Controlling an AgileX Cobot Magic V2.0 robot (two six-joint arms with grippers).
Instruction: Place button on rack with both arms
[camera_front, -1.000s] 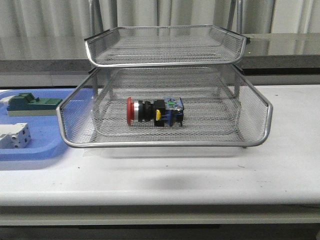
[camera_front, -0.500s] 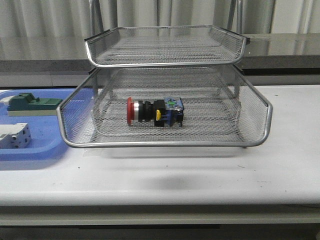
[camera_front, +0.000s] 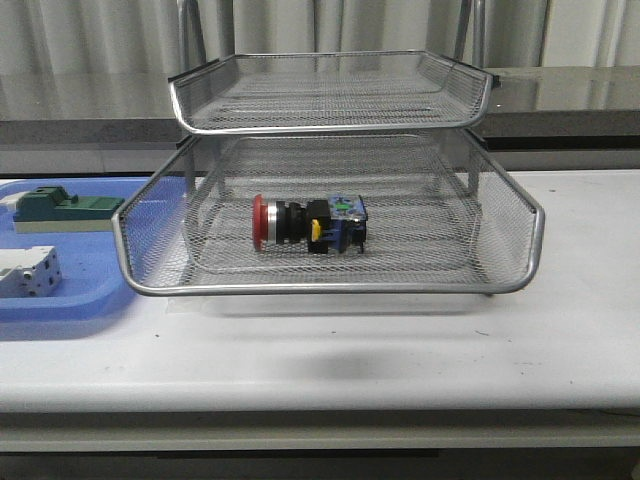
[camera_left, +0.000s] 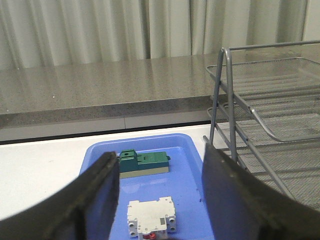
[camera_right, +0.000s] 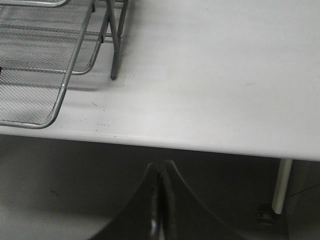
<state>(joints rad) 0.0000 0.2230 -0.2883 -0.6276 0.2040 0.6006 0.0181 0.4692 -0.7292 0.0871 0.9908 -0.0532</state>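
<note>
The button (camera_front: 308, 222), red-headed with a black body and a yellow and blue rear block, lies on its side in the middle of the lower tier of the silver wire-mesh rack (camera_front: 330, 288). Neither arm shows in the front view. My left gripper (camera_left: 159, 165) is open with nothing between its black fingers, held level in front of the blue tray beside the rack (camera_left: 265, 125). My right gripper (camera_right: 159, 172) is shut with its fingertips pressed together, holding nothing, above and in front of the table's front edge near the rack's corner (camera_right: 35, 124).
A flat blue tray (camera_front: 60, 300) at the table's left holds a green block (camera_front: 62, 208) and a white-grey terminal block (camera_front: 28, 272); both also show in the left wrist view, green block (camera_left: 144, 162) and terminal block (camera_left: 151, 216). A grey counter and curtains stand behind.
</note>
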